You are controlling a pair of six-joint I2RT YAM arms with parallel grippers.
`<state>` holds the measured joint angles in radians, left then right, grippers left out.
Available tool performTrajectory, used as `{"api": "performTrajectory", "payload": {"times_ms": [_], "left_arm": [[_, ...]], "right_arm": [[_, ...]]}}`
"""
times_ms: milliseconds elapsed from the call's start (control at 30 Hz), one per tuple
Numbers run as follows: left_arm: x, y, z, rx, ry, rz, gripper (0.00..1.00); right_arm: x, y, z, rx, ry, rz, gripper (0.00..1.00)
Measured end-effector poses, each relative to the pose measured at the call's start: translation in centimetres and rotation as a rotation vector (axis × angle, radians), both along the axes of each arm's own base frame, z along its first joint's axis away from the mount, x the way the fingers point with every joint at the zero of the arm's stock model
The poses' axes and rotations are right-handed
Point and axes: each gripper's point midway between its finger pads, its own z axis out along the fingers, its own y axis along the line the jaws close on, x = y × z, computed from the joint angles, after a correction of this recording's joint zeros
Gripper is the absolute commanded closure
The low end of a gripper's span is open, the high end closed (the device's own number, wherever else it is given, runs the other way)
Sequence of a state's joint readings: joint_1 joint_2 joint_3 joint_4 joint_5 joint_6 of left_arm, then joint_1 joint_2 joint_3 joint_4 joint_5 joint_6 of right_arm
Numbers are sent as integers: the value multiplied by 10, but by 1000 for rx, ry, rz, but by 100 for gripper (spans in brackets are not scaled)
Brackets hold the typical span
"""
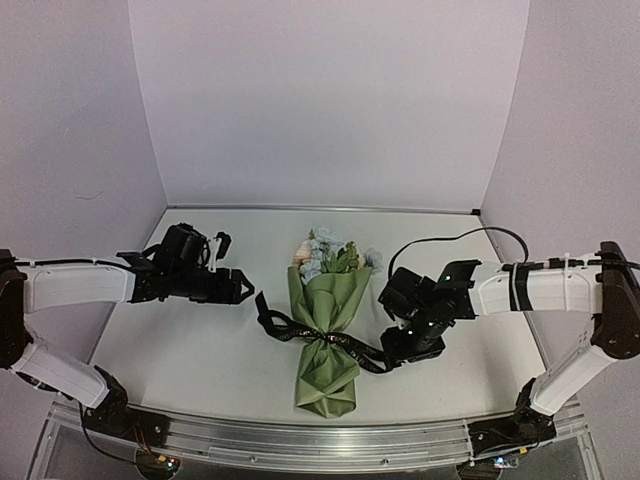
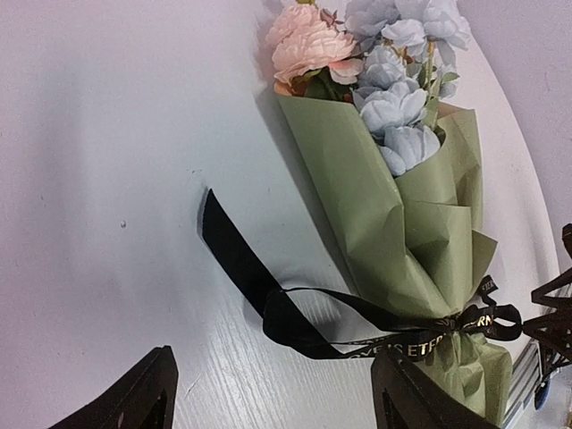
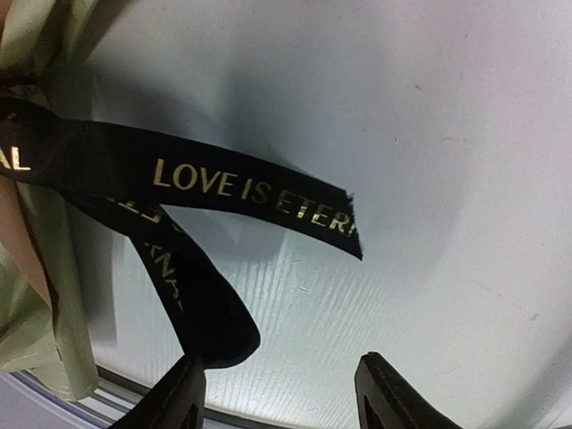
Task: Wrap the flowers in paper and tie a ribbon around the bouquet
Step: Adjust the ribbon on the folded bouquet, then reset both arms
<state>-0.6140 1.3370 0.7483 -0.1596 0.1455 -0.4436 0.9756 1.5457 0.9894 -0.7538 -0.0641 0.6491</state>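
Two arms flank the bouquet (image 1: 328, 335) in the top view. It lies flat mid-table (image 1: 190, 350), its long axis running near to far: flowers (image 1: 325, 255) toward the back wall, the paper (image 1: 328, 385) tail toward the near edge. The ribbon (image 1: 290, 330) crosses its waist, one tail reaching toward each arm. The left gripper (image 1: 240, 288) stands apart from the left tail. The right gripper (image 1: 405, 345) hangs over the right tail, though contact is hard to judge from here.

From the left wrist, the left gripper's jaws are spread wide with nothing between them. The ribbon is knotted round the narrow waist, one loop and one flat tail lying on the table. The olive paper looks light and creased, likely to hold its folds yet dent under a squeeze. The blooms look delicate, so the tied waist or the lower cone seems the safest hold.

From the right wrist, the right gripper's jaws are also parted and empty. A ribbon loop lies just beside one finger (image 3: 183, 398), and the lettered tail lies free. The ribbon looks limp and slick, best pinched flat near an end.
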Motion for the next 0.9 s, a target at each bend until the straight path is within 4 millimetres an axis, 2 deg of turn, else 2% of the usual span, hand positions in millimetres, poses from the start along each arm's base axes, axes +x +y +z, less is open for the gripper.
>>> {"api": "performTrajectory", "payload": {"times_ms": [67, 100, 233, 333, 467, 600, 700, 900], "left_arm": [[0, 0, 6, -10, -12, 0, 5], [0, 0, 9, -15, -19, 1, 1], [-1, 0, 25, -41, -58, -3, 0], [0, 0, 40, -63, -92, -3, 0], [3, -2, 67, -100, -150, -3, 0], [6, -2, 97, -136, -215, 5, 0], [9, 0, 117, -162, -255, 25, 0], [12, 10, 136, -179, -297, 90, 0]], "right_arm": [[3, 4, 2, 20, -13, -4, 32], [5, 7, 3, 33, -22, -6, 27], [16, 16, 13, 85, -77, -13, 17], [26, 17, 24, 113, -136, -18, 2], [42, 4, 50, 153, -242, -54, 2], [51, -21, 78, 169, -352, -84, 2], [51, -37, 97, 152, -418, -68, 2], [43, -67, 120, 102, -498, -55, 2]]}}
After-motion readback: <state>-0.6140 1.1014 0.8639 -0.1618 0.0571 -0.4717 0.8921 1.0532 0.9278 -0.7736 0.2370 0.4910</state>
